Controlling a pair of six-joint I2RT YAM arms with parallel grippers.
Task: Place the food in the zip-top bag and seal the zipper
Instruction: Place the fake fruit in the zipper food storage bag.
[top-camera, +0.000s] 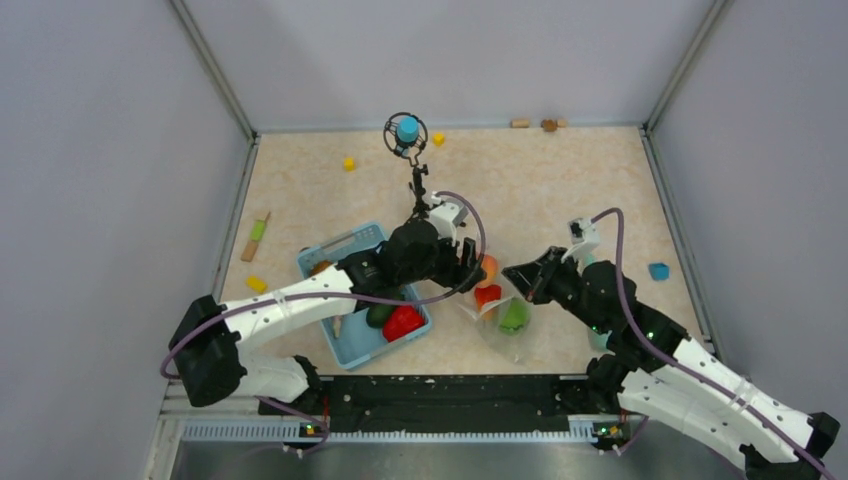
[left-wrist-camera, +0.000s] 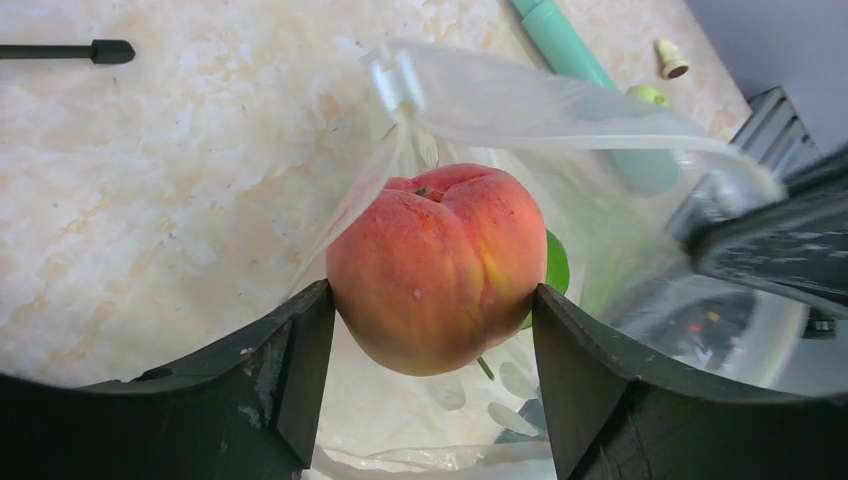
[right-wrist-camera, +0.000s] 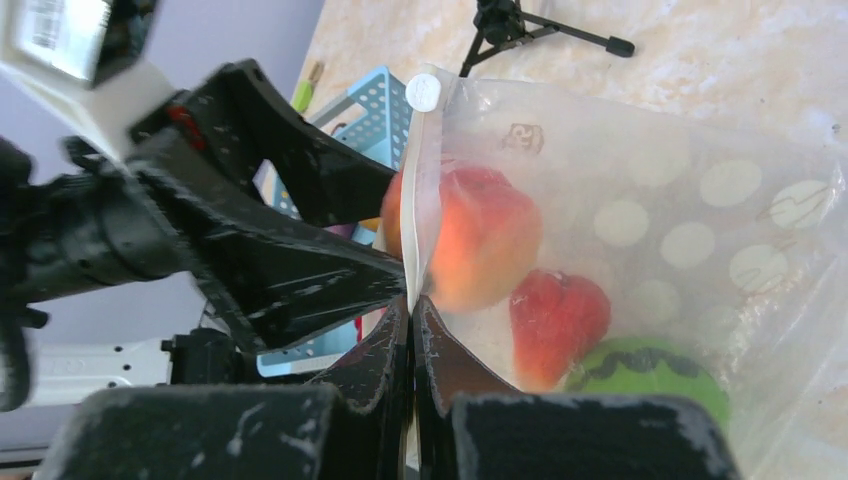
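Note:
My left gripper (left-wrist-camera: 432, 292) is shut on an orange-red peach (left-wrist-camera: 440, 265), one piece of the food, and holds it in the open mouth of the zip-top bag (left-wrist-camera: 560, 105). The overhead view shows the same peach (top-camera: 488, 268) by the left gripper (top-camera: 470, 270). Through the dotted bag (right-wrist-camera: 700, 200) I see the peach (right-wrist-camera: 480, 235), a red piece (right-wrist-camera: 558, 320) and a bright green round fruit (right-wrist-camera: 650, 370). The right gripper (right-wrist-camera: 412, 305) is shut on the pale zipper (right-wrist-camera: 425, 180) strip, holding the mouth edge up. A red pepper (top-camera: 402, 322) and a dark green piece (top-camera: 380, 315) lie in the basket.
The light blue basket (top-camera: 345, 250) stands left of the bag under my left arm. A small tripod stand (top-camera: 407, 135) is at the back centre. Yellow cubes (top-camera: 349, 163), a green-and-orange stick (top-camera: 257, 237) and a blue block (top-camera: 658, 271) lie scattered. Grey walls enclose the table.

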